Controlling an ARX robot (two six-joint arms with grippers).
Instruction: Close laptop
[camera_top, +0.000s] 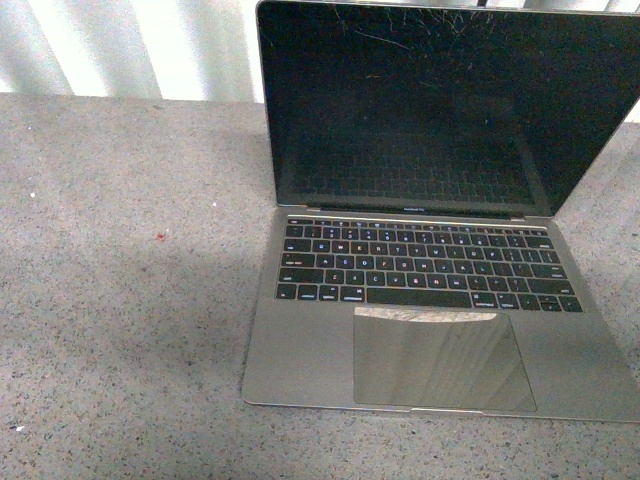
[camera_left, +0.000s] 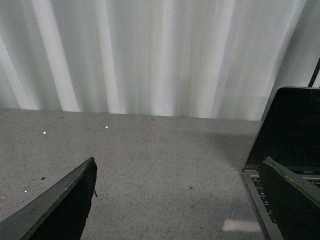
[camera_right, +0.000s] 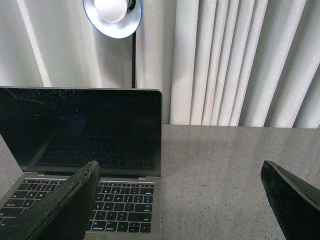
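Your slim silver-grey metal laptop (camera_top: 440, 300) lies open on the grey speckled stone table (camera_top: 120, 320), to the right of centre in the front view, with its right edge cut off by the frame. The lid stands upright, leaning slightly back. The black glossy screen (camera_top: 440, 100) is dark, scratched near its top, and mirrors the black keys (camera_top: 425, 265) below it. The large trackpad (camera_top: 440, 355) lies at the near edge of the base. A small red speck (camera_top: 161, 237) marks the table to the left of the laptop.

Your left gripper (camera_left: 175, 210) is spread wide with nothing between its dark fingers (camera_left: 60, 207). It hangs over bare table to the left of the laptop. One finger overlaps the laptop's left edge in that view, and you cannot tell whether they touch.

Your right gripper (camera_right: 177, 200) is also spread wide and empty. It sits at the laptop's right side, on the near side of the screen.

A white pleated curtain (camera_top: 150, 45) hangs beyond the table's far edge. A round blue-rimmed lamp with a white bulb (camera_right: 113, 15) shows above the lid.
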